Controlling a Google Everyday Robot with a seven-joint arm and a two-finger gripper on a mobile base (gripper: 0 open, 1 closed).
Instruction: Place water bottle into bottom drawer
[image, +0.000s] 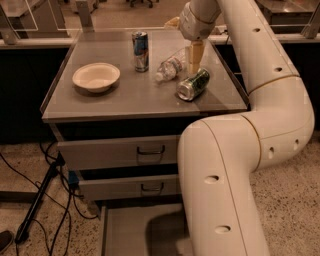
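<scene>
Your arm (235, 165) filled the right half of the view, rising from the floor and bending back over the far right of the desk (100, 102). Below the two shut upper drawers, the bottom drawer (130, 232) stood pulled out with bare floor showing, so I judged the step in hand to be the grasp and not the placing. On the desk's left sat a bowl (96, 76), well clear of the work. A green can (193, 84) lay on its side close in front of the jaws, and a blue can (140, 51) stood upright just left of the bottle; both were near enough to be knocked. The bottle (169, 68) lay on its side between the two cans, cap toward you and to the left. The jaws hung pointing down at its far right end; whether they touched it or not, I could not tell. Nor could I tell how wide they stood, but they held nothing. To do this well, you wanted them across the bottle's middle, closing gently because thin plastic gives, then a straight lift clear of both cans.
</scene>
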